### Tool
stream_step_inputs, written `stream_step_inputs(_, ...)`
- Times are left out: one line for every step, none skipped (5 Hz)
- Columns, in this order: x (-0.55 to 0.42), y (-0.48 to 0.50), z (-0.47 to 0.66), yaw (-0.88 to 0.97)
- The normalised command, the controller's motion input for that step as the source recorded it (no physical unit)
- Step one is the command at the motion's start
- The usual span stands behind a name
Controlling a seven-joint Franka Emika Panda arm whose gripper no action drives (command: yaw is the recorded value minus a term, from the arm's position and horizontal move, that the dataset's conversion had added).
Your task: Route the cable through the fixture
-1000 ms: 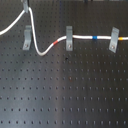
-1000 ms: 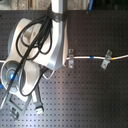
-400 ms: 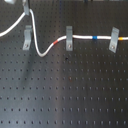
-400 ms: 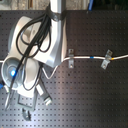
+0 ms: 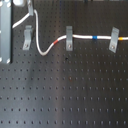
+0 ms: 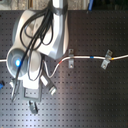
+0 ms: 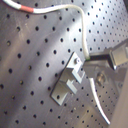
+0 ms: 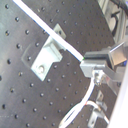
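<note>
Black perforated table (image 5: 75, 95) carries the white cable (image 5: 45, 51), pinched between the closed fingers (image 8: 98, 67) just beside the grey clip fixture (image 7: 70, 80); no writing is readable.

Soft, even light falls on all four blurry, low-resolution pictures, with pale glare across the dark breadboard (image 5: 70, 95).

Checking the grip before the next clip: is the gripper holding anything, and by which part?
The gripper pinches the cable on plain white cord, just beside the fixture.
</note>
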Motion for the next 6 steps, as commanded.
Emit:
stream_step_inputs(-0.047, -0.6, 0.06, -0.31)
stream_step_inputs(0.008, -0.204, 0.26, 0.0)
stream_step_inputs(0.019, -0.749, 0.1, 0.0)
stream_step_inputs(-0.115, -0.471, 0.01, 0.0)
stream_step_inputs(-0.26, -0.005, -0.13, -0.11)
stream_step_inputs(-0.405, 0.166, -0.14, -0.13)
